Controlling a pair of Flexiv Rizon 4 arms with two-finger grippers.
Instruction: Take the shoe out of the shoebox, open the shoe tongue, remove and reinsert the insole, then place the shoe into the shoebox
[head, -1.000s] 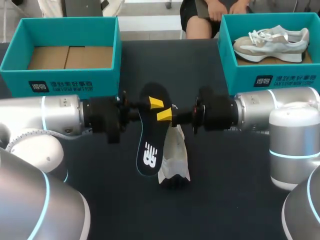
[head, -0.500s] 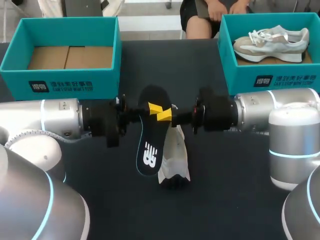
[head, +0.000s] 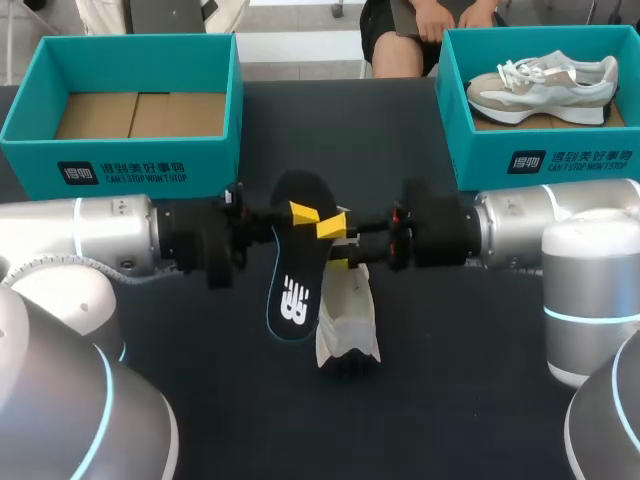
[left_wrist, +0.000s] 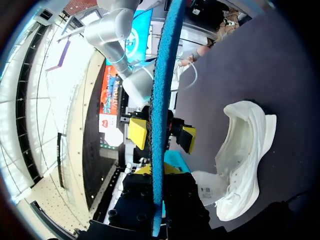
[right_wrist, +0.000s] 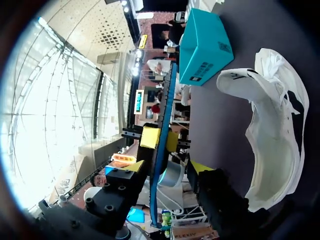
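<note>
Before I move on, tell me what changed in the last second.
The right gripper opened: its fingers now stand apart on either side of the insole, no longer gripping it. The left gripper, still shut on the insole, drew it slightly toward its own side. The white shoe beneath stayed put.

1. The left arm (head: 110, 235) lies level, coming in from the left; the left gripper (head: 303, 213) is clamped on the insole (head: 295, 280).
2. The right arm (head: 520, 235) lies level opposite; the right gripper (head: 338, 245) has its fingers spread apart.
</note>
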